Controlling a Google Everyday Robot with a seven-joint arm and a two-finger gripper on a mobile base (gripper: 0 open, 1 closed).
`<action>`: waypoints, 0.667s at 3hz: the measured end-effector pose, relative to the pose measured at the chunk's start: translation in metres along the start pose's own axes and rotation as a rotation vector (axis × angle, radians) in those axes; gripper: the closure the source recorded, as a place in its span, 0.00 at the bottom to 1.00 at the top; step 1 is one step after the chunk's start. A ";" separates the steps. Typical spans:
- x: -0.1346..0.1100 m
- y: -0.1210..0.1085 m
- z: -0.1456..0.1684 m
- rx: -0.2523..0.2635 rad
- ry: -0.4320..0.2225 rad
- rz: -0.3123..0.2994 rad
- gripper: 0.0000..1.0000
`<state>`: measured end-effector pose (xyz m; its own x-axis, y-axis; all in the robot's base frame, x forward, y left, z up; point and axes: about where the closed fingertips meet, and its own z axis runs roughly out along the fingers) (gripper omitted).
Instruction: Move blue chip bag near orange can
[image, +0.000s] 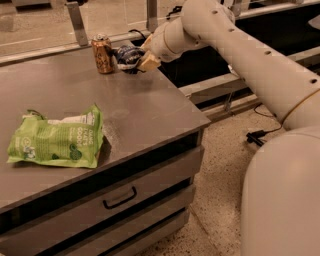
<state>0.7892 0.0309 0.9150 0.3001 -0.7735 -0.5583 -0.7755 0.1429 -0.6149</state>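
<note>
The blue chip bag (126, 56) is dark blue and crinkled, at the back of the grey counter (135, 107), just right of the orange can (103, 53). The can stands upright with a silver top. My gripper (139, 61) reaches in from the right and is opening around the bag, which sits low at the counter surface, a small gap from the can.
A larger light-green bag (57, 140) lies at the counter's front left. A drawer with a dark handle (120, 198) is below the counter edge. A rail with upright posts (75, 20) runs behind the can. My white arm (260, 65) fills the right side.
</note>
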 end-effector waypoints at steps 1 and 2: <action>-0.003 0.000 0.009 -0.015 -0.005 0.008 0.12; -0.007 0.003 0.012 -0.036 -0.012 0.021 0.00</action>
<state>0.7916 0.0444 0.9106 0.2900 -0.7628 -0.5780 -0.8015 0.1365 -0.5823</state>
